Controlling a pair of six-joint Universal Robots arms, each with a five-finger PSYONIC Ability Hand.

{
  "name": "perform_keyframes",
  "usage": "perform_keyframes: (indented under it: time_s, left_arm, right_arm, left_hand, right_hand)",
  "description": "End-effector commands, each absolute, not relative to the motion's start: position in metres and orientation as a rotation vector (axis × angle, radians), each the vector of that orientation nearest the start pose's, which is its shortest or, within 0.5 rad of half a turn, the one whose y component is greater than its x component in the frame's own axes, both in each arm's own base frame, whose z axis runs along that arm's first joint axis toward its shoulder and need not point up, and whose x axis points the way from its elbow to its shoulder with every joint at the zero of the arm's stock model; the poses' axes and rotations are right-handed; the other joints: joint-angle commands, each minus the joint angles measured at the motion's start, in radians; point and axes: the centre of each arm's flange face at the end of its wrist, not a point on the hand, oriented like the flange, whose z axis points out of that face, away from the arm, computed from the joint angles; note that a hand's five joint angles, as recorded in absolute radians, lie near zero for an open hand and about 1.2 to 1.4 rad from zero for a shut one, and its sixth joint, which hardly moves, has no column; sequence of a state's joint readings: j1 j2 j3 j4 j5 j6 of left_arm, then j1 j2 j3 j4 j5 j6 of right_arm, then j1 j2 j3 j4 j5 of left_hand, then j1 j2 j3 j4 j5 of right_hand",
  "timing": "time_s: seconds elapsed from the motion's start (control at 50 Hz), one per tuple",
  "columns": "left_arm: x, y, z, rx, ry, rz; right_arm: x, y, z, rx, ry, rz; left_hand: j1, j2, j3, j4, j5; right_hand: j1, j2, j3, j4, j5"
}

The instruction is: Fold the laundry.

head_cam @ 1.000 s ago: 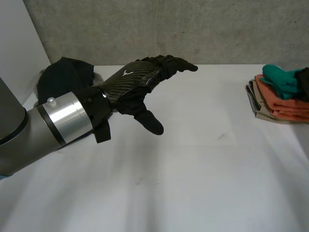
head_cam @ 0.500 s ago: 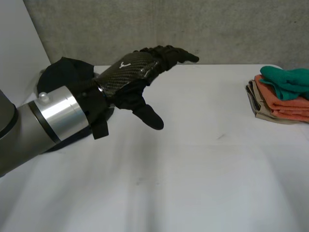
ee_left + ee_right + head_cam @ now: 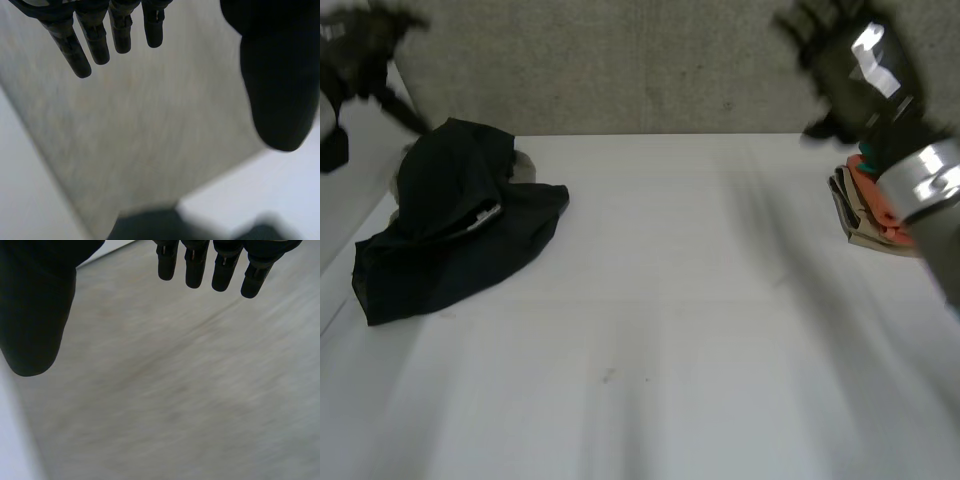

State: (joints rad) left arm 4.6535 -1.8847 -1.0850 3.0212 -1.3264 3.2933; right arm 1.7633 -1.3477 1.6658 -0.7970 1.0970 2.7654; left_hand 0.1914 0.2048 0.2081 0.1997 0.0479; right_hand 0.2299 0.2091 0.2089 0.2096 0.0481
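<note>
Stack of folded clothes (image 3: pixel 860 215) partly hidden behind right arm (image 3: pixel 930 180). Black garment (image 3: pixel 450 225) lies diagonally, near-left to far-right. Left hand (image 3: pixel 350 40) and right hand (image 3: pixel 855 65) splayed, empty.

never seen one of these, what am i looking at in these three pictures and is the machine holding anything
This is a robot with two arms at a white table, each ending in a black hand. The wide picture comes from a camera between and behind the arms, looking down: the left hand is up at the far left, the right hand up at the far right, both above the table. The other two come from cameras on the wrists, each looking along its own palm, with straight fingers and a thumb against the grey wall. Both hands are open and hold nothing. On the table lie a crumpled black garment at the left and a stack of folded clothes at the right, partly behind the right arm.
</note>
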Motion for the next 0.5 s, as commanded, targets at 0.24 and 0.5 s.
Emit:
perform_keyframes:
  time_s: [0.24, 0.5]
  left_arm:
    - [-0.144, -0.493, 0.12, 0.803, 2.202, -2.089]
    - [-0.165, -0.474, 0.234, 0.52, 2.002, -2.37]
  right_arm:
    - [0.237, -0.286, 0.163, -1.055, 2.022, -2.022]
    - [0.228, -0.288, 0.171, -1.022, 2.036, -2.111]
  left_hand:
    - [-0.017, -0.03, -0.034, -0.025, -0.048]
    - [1.205, 1.191, 1.188, 1.197, 1.174]
  right_hand:
    - [-0.055, -0.035, -0.034, -0.035, -0.048]
    - [-0.055, -0.035, -0.034, -0.035, -0.048]
